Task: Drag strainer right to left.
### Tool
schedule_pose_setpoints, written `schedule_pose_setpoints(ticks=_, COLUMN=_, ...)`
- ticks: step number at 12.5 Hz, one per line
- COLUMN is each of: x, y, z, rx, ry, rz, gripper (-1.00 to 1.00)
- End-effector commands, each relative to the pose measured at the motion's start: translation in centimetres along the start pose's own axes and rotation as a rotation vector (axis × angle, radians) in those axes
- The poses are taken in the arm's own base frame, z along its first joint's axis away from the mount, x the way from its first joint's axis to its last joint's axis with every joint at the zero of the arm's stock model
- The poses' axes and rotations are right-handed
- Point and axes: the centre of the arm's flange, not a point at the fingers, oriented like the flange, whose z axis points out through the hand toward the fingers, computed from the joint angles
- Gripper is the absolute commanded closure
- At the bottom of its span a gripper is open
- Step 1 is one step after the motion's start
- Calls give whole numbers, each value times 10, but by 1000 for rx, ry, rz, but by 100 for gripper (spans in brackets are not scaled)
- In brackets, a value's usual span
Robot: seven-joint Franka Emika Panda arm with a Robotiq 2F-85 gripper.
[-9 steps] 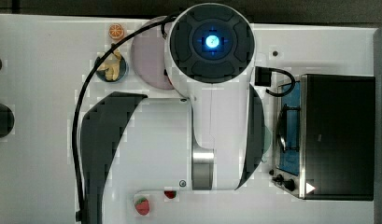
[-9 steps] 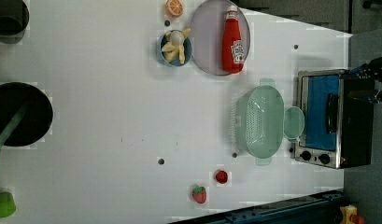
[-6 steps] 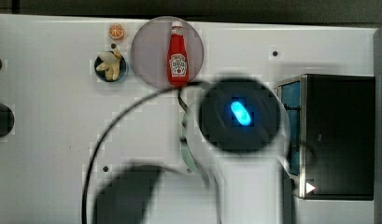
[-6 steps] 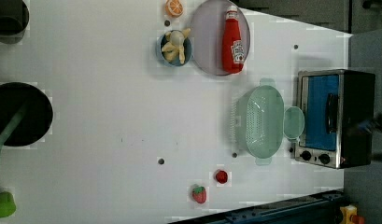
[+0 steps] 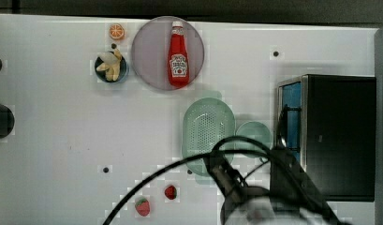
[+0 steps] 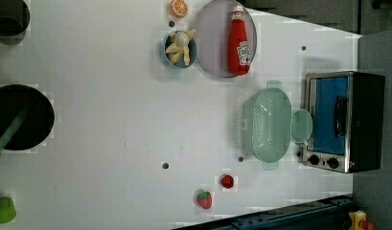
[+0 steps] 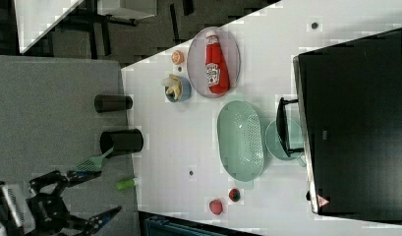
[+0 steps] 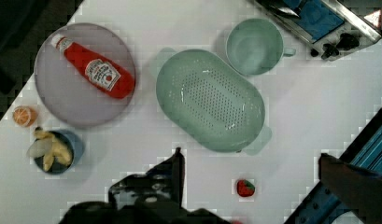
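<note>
The strainer (image 5: pixel 208 132) sits on the white table (image 5: pixel 62 140), not yet dragged. In the top view it is a little to the four o'clock side of the middle. The small green cup (image 5: pixel 253 136) is just beside it at three o'clock, and the toaster oven (image 5: pixel 339 136) is past the cup. The grey plate (image 5: pixel 151 56) with the ketchup bottle (image 5: pixel 178 56) lies at eleven o'clock from the strainer. Two toy strawberries (image 5: pixel 142 206) lie at seven o'clock from it.

The claw (image 8: pixel 249 163) is high above the table, looking down. Its two fingers (image 8: pixel 172 170) are wide apart and hold nothing.

This looks like the very first step: getting to the strainer. Next, I think the claw has to go down and take hold of the wide rim, or hook a finger inside. Then it can pull the strainer toward nine o'clock in the top view, staying clear of the strawberries.
</note>
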Motion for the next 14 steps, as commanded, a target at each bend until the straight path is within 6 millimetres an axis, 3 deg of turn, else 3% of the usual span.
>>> schedule_pose_setpoints(ticks=1, x=17, y=-39, z=153, rx=-183, ry=-139, rz=-45, gripper=-100)
schedule_pose_setpoints(ticks=8, x=14, y=-48, z=316, rx=-135, ry=-51, rz=332, gripper=-100)
schedule_pose_setpoints(ticks=14, x=4, y=-56, z=436, rx=-156, ry=-41, rz=512, gripper=-100)
